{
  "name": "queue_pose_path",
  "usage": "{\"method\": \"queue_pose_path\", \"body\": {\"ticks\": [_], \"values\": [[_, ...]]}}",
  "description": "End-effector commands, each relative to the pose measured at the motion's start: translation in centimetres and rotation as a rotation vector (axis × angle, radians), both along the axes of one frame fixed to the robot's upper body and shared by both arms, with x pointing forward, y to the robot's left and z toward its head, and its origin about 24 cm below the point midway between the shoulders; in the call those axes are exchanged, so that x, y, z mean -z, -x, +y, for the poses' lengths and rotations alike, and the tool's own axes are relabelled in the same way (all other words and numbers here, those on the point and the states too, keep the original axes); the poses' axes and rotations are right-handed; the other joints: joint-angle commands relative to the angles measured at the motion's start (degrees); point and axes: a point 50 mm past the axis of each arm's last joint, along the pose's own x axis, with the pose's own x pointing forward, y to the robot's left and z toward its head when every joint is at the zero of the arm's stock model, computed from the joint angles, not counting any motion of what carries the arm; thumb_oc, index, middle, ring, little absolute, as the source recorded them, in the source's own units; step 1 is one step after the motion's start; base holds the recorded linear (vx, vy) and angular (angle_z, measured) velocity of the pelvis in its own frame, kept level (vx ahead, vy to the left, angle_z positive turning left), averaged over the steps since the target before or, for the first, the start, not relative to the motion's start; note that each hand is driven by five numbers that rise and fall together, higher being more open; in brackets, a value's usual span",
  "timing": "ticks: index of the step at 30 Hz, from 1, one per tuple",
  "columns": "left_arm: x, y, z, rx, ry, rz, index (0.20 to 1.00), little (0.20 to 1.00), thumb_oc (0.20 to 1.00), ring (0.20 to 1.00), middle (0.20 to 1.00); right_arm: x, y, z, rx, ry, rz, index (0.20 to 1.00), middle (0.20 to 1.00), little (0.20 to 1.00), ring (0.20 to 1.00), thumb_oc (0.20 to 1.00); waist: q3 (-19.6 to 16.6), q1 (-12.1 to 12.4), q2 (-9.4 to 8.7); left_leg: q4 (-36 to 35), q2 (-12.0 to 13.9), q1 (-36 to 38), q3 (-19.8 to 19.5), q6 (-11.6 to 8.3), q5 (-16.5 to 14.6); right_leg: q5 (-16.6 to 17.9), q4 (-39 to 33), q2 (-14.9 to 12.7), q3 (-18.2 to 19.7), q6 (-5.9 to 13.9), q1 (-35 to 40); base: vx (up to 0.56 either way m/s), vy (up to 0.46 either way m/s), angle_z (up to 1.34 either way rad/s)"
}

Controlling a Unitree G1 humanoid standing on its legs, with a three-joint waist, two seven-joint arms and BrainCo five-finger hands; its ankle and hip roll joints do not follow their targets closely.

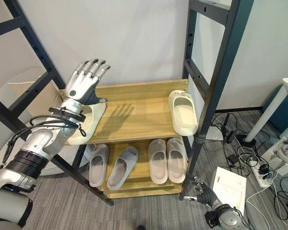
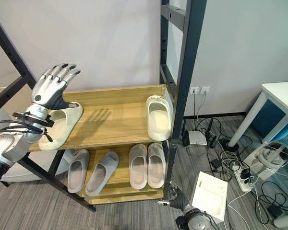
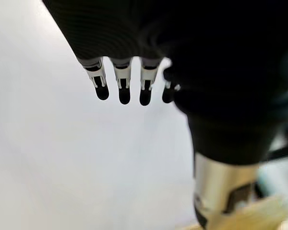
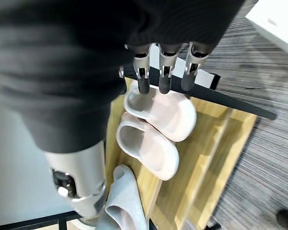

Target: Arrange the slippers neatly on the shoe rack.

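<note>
No legible text, label, number or sign is presented in any view. The white box (image 1: 229, 186) on the floor beside the shoe rack (image 1: 134, 117) bears only faint marks that cannot be read. The slippers (image 1: 167, 160) and the rack's wooden shelves carry no print that can be made out.
</note>
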Motion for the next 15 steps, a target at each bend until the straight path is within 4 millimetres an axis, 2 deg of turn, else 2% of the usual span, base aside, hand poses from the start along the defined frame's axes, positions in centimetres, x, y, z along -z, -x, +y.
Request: {"method": "queue_pose_path", "body": {"ticks": [1, 7, 15], "values": [[-6.1, -0.6, 2.0, -0.127, -0.116, -0.206, 1.0, 1.0, 1.0, 1.0, 1.0, -2.6, -2.6, 1.0, -0.026, -0.068, -0.172, 1.0, 1.0, 1.0, 1.0, 1.0, 2.6, -0.2, -1.12, 0.1, -1.1, 6.2, 2.6, 0.53, -13.2, -6.7, 0.1, -1.0, -0.4, 4.13, 2.4, 0.03, 0.027, -0.06], [-5.2, -0.7, 4.8, -0.267, -0.155, -0.144, 1.0, 1.0, 1.0, 1.0, 1.0, -2.6, -2.5, 0.8, -0.021, -0.057, -0.173, 1.0, 1.0, 1.0, 1.0, 1.0, 2.9, -0.5, -1.31, 0.1, -1.2, 5.9, 3.3, 0.77, -13.4, -6.5, 0.1, -1.0, 0.0, 4.46, 1.7, 0.03, 0.025, -0.1], [-3.4, -1.7, 7.1, -0.403, -0.131, -0.034, 1.0, 1.0, 1.0, 1.0, 1.0, -3.1, -2.7, 0.6, -0.008, -0.054, -0.195, 1.0, 1.0, 1.0, 1.0, 1.0, 3.5, -1.8, -1.75, 0.1, -1.3, 5.0, 4.5, 1.33, -13.6, -6.0, 0.1, -1.0, 1.5, 4.84, 0.0, 0.03, 0.04, -0.1]]}}
